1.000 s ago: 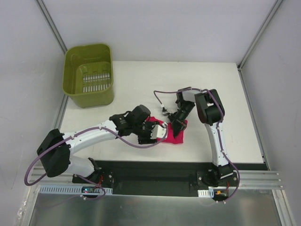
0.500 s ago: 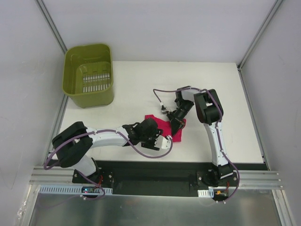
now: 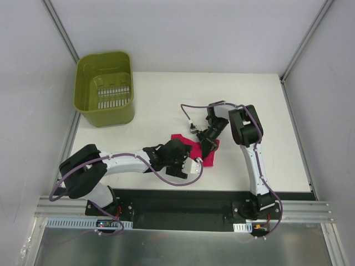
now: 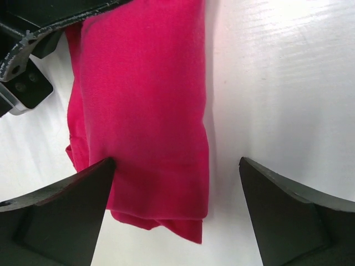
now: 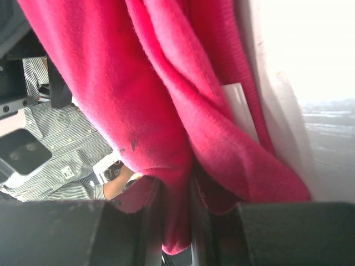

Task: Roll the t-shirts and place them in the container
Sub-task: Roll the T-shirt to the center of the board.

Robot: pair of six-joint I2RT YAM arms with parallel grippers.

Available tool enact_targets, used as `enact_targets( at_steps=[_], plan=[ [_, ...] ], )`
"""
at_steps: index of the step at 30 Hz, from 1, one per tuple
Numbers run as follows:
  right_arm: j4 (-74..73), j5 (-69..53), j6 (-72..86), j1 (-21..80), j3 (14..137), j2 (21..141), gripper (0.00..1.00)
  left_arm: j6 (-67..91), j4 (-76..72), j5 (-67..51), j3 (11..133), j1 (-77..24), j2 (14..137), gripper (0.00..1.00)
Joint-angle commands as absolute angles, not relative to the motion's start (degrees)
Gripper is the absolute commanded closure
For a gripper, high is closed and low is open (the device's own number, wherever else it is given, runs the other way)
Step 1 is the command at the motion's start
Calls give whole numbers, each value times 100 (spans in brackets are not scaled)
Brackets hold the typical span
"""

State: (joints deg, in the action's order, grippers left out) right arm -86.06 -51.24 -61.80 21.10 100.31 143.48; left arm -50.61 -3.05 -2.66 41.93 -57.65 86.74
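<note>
The magenta-red t-shirt [image 3: 209, 158] lies folded into a narrow bundle on the white table, near the middle front. In the left wrist view its near end [image 4: 144, 111] reaches down between my left gripper's [image 4: 176, 160] spread fingers. It lies close to the left finger [image 4: 61, 221] and well clear of the right one. That gripper [image 3: 188, 165] is open and holds nothing. My right gripper [image 3: 208, 145] sits at the bundle's far end. Up close, the right gripper [image 5: 176, 221] is shut on a fold of the t-shirt [image 5: 138, 100], which drapes over its jaws.
A green slotted basket [image 3: 105, 115] stands at the table's far left corner. The black strip [image 3: 211, 199] holding the arm bases runs along the near edge. White walls with metal posts enclose the table on three sides.
My left arm has lowered its gripper toward the shirt, and its jaws have opened wide off the fabric. The right arm has stayed put.
</note>
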Motion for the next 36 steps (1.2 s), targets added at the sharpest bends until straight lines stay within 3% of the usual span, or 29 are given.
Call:
enact_targets(
  at_steps=[1,7,13,14,15,16,17,22,26,27,28,30,31,32,34,36],
  plan=[
    [-9501,-4676,-6328,2127,10125,14687,94,-5185,-246,-149,4280,-5643,9017,9],
    [-9501,-4684,-6319,2118,10142,14695,94,-5247,200,-334,4438,-5529,9403,45],
    [-9492,-4781,-6530,2057,10028,14581,89,-4712,1280,-869,5079,-5213,9808,53],
    [-9492,-4886,-6678,1987,9959,14459,83,-4598,1405,-1018,5237,-5151,9826,63],
    [-9475,-4974,-6749,1943,9888,14380,62,-4544,1519,-1368,5317,-5081,9887,76],
    [-9309,-5096,-6750,1873,9801,14240,28,-4457,1782,-1441,5396,-4993,9931,87],
    [-9212,-5159,-6680,1715,9678,14099,4,-4473,1941,-1555,5571,-4940,9984,89],
    [-9080,-5844,-6680,959,9896,12562,4,-4517,3126,-2869,6440,-4457,10440,87],
    [-8248,-5415,-6584,354,9538,10973,4,-4860,4331,-3944,7512,-4149,10959,85],
    [-6895,-5240,-6052,265,8666,10482,4,-4921,4803,-4138,7671,-4070,11177,85],
    [-5951,-4621,-5638,177,8100,9041,4,-5070,5025,-4348,7829,-4035,11301,84],
    [-3295,-4080,-5397,158,6695,7532,4,-5159,5613,-4806,8287,-3947,11652,84],
    [-2574,-4165,-5457,158,5392,6923,4,-5246,5781,-4964,8410,-3929,11759,84],
    [-2044,-4201,-5406,263,4909,6073,4,-5264,5888,-5079,8611,-3929,11838,84],
    [-2438,-4349,-5970,569,4658,5889,4,-5230,6002,-5141,8727,-3920,12005,83],
    [-4548,-4500,-7210,1307,5043,6405,4,-5264,6108,-5220,8885,-3911,12111,82]
  ],
)
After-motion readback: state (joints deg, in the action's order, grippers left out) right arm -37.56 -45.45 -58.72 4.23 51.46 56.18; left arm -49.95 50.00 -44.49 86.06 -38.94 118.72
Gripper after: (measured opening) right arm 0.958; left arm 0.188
